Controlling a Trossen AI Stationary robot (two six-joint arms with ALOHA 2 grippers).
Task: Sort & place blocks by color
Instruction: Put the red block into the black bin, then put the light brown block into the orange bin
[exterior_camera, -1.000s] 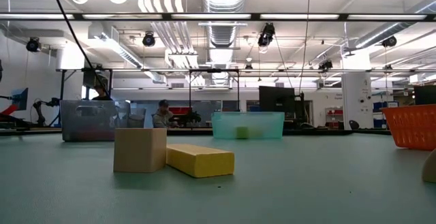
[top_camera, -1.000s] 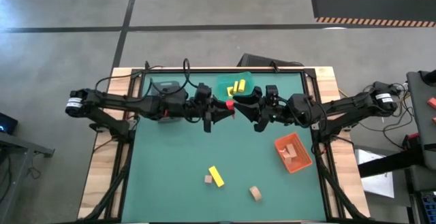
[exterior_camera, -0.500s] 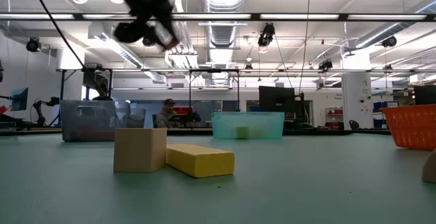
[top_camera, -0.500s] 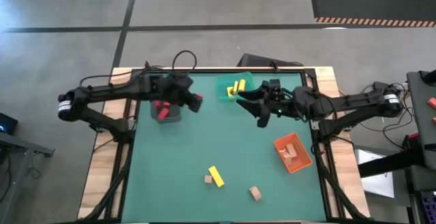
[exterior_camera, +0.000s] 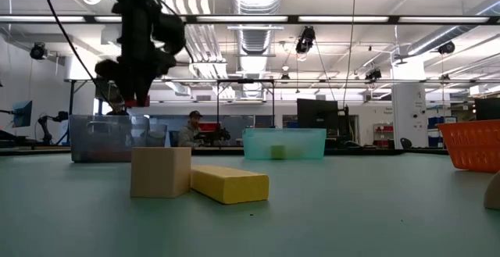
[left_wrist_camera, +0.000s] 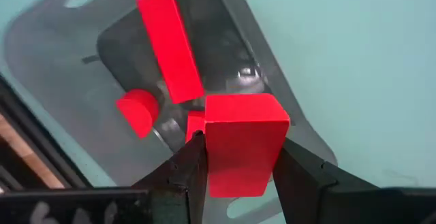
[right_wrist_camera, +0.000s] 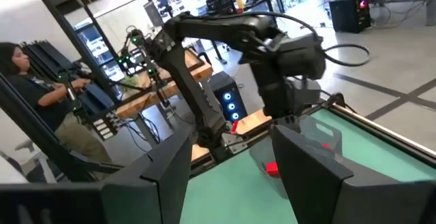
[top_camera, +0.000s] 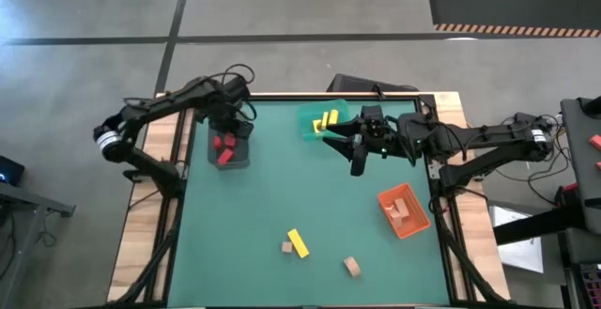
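Red-sorting step: my left tool [left_wrist_camera: 235, 159] grips red block [left_wrist_camera: 242, 142] above grey bin [top_camera: 240, 156]; next, release; right tool [top_camera: 351, 146] open, waiting

Open green counter [top_camera: 282, 196] spans the middle, clear between both arms. Obstacles: grey bin [top_camera: 228, 149] at the left edge, teal bin [top_camera: 324, 121] at the far edge, orange bin [top_camera: 404, 210] near the right edge, three loose blocks [top_camera: 297, 243] toward the near edge.
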